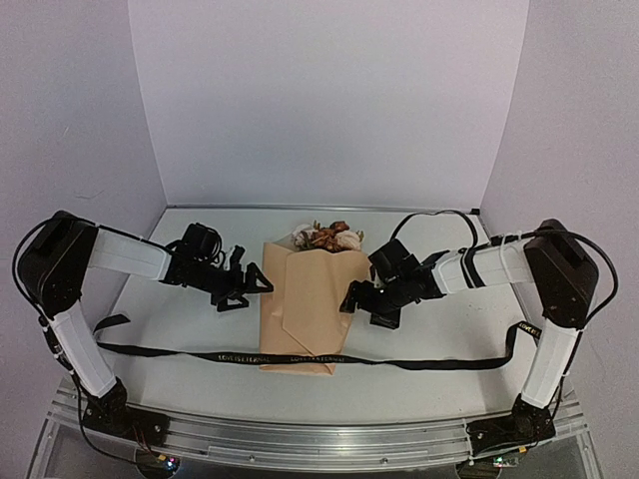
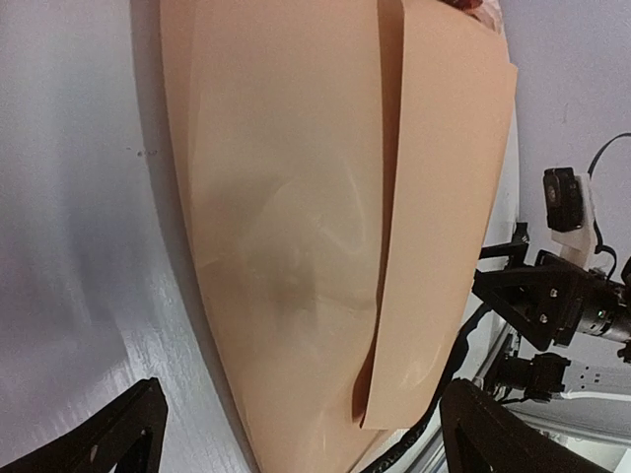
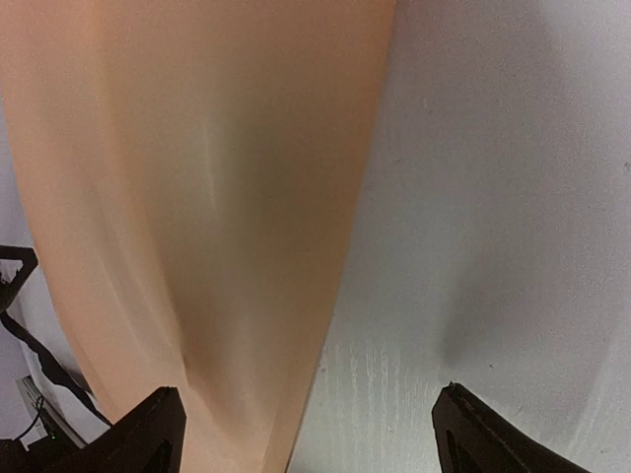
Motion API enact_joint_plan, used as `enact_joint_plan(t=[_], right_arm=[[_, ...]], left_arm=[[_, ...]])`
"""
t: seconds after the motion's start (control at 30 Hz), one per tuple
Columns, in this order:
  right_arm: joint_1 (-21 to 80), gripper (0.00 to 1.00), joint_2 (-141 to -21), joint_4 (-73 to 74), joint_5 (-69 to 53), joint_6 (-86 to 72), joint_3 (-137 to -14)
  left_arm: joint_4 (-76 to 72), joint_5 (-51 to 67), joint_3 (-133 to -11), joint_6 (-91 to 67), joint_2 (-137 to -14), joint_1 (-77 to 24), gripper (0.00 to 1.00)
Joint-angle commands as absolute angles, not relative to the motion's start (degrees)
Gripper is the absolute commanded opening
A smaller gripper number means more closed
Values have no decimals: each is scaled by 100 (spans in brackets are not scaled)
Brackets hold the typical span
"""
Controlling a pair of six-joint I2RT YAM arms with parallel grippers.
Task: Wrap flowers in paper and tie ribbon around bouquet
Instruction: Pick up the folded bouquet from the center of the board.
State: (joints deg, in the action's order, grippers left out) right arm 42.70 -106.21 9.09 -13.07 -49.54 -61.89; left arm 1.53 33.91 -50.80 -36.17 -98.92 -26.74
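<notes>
Step in hand, by my judgement: wrap still being made, tie pending. Ribbon (image 1: 200, 353) lies across near end of bouquet (image 1: 308, 299). Take paper either side of bouquet, finish fold, ribbon after. Flowers (image 1: 329, 238) at bouquet's far end. My left claw (image 1: 252, 284) and right claw (image 1: 354, 297) — both spread wide, empty, just beside bouquet.

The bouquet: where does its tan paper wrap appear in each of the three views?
Top external: the bouquet lies at the centre, blooms at its far end.
Left wrist: the bouquet fills the middle, from top to bottom.
Right wrist: the bouquet fills the left half.
Shared landmark: the white table beside the paper.
</notes>
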Motion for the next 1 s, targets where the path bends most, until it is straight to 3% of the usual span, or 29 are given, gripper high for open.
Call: enact_joint_plan(t=[0.0, 0.17, 0.3, 0.67, 0.97], right_arm=[[4301, 86, -10825, 756, -1265, -5027, -6502], [4341, 68, -11090, 775, -1281, -5069, -6764], [4348, 58, -11336, 867, -1307, -5064, -7067], [4325, 56, -11966, 1747, -848, -4651, -8416], [4201, 51, -11888, 2570, -919, -4677, -9014]], left_arm=[[-254, 3404, -5459, -3541, -10209, -2896, 100], [-161, 3270, -5725, -3522, -10520, -3033, 97], [-33, 3293, -6044, -3487, -10853, -3084, 87], [607, 3189, -7257, -3345, -11698, -3095, 60], [1478, 3728, -8200, -3691, -12076, -2983, 46]])
